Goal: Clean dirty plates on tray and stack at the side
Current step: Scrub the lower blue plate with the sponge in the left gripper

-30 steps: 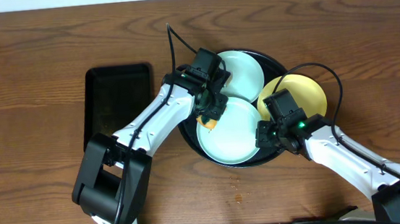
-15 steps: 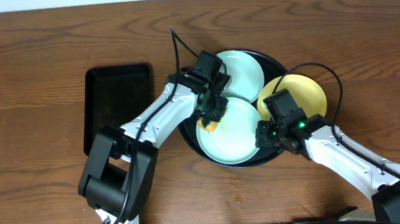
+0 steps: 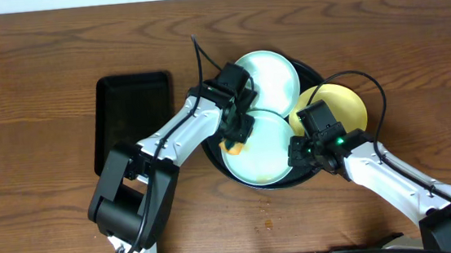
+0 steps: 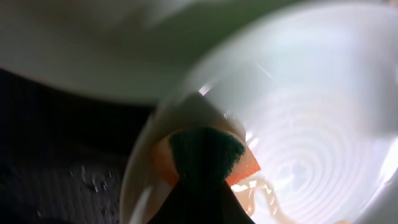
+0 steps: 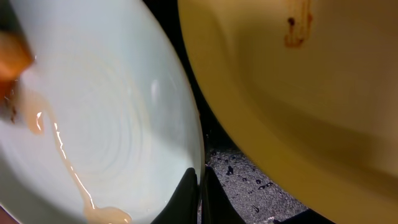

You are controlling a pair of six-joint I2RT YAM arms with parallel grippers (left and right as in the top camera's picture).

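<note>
Both were shut: left gripper (image 3: pixel 235 138) clamped an orange-and-green sponge (image 4: pixel 205 155) on the centre-frame pale blue round plastic plate (image 3: pixel 262 152); right gripper (image 5: pixel 199 182) pinched its right rim.

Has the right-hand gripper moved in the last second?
No. The right gripper stays clamped on the rim of the near plate, same spot beside the yellow plate.

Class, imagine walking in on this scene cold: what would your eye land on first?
Most likely the round black tray in the middle of the table, crowded with three plates. The left gripper holds an orange-and-green sponge against the front pale blue plate, which carries a brownish streak, while the right gripper pinches that plate's rim. To the right, the yellow plate shows a brown smear.
</note>
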